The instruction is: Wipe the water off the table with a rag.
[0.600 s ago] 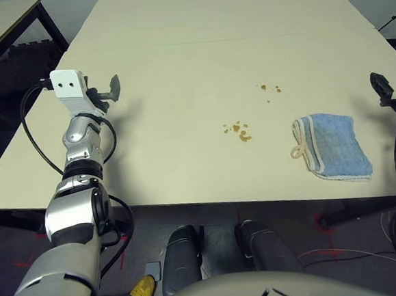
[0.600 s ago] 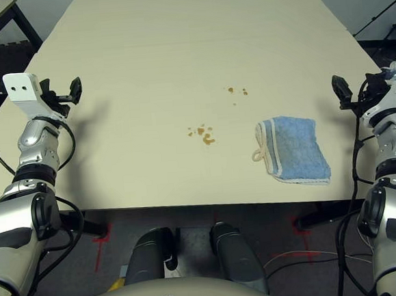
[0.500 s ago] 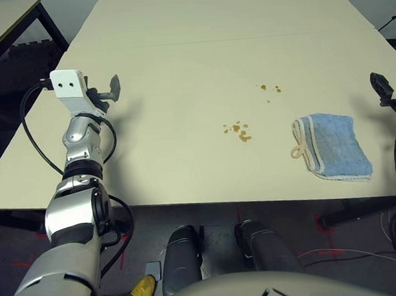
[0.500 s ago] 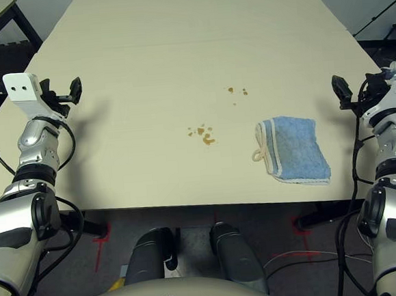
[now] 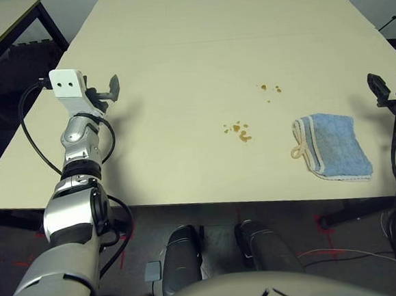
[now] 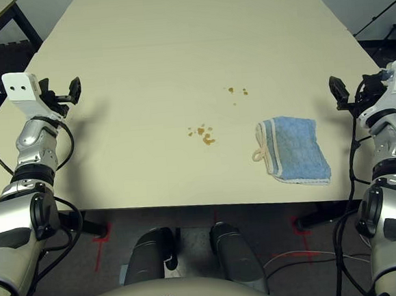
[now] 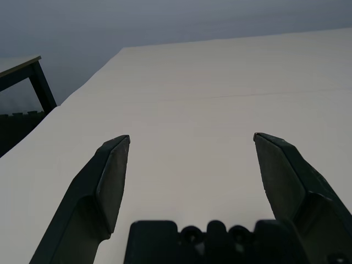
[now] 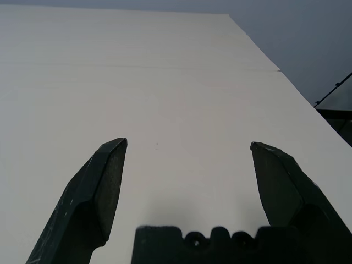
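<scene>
The rag (image 5: pixel 332 145), light blue with cream edging and a string loop, lies folded near the front right of the pale table (image 5: pixel 178 67). The water shows as brownish droplets in two small clusters: one (image 5: pixel 238 131) left of the rag, another (image 5: pixel 269 89) farther back. My left gripper (image 7: pixel 190 144) hovers open over the table's left edge, far from the rag. Just inside the table's right edge, to the right of the rag, my right gripper (image 8: pixel 187 148) is held open above the surface. Neither gripper holds anything.
A smaller beige table with a black frame (image 5: pixel 3 26) stands at the far left beyond a gap. A dark stand (image 6: pixel 380 17) is off the table's right side. Cables hang from both forearms.
My right gripper has barely moved at the table's right edge. The left arm, the rag and the droplets have not moved.
</scene>
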`<action>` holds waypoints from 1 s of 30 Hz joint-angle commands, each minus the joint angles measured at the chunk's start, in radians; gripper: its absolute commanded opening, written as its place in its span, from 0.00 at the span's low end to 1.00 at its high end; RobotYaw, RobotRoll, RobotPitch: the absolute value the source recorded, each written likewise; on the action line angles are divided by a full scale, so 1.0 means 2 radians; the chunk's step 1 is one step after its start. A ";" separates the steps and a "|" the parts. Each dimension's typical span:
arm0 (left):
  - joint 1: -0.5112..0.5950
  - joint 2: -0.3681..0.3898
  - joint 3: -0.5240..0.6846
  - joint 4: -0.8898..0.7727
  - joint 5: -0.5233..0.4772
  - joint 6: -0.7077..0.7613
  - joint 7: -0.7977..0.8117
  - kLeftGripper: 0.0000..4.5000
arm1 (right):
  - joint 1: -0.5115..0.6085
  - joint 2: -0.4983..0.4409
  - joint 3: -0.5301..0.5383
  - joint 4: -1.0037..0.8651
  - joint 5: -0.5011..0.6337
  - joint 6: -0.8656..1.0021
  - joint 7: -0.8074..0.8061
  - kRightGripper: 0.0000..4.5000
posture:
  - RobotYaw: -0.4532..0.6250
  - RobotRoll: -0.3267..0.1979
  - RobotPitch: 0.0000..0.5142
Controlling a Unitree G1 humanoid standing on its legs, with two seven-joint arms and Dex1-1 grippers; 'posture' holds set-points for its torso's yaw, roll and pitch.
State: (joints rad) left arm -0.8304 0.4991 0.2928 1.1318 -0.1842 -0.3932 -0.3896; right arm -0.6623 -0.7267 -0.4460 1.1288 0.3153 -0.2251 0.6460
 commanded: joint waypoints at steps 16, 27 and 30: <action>0.017 0.000 -0.005 -0.034 -0.010 0.007 -0.073 1.00 | -0.001 0.002 -0.009 -0.002 0.009 -0.003 0.004 0.99 | 0.27 0.62 0.26; 0.091 0.002 -0.050 -0.193 -0.077 0.145 -0.340 1.00 | 0.003 -0.016 -0.009 -0.002 0.013 0.002 0.007 0.99 | 0.24 0.62 0.26; 0.121 0.021 -0.077 -0.250 -0.087 0.200 -0.413 1.00 | 0.003 -0.020 -0.009 -0.002 0.013 0.004 0.008 0.99 | 0.24 0.62 0.25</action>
State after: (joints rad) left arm -0.6136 0.5140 0.1703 0.6863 -0.3370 -0.0538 -1.1347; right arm -0.6607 -0.7473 -0.4503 1.1309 0.3374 -0.2234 0.6588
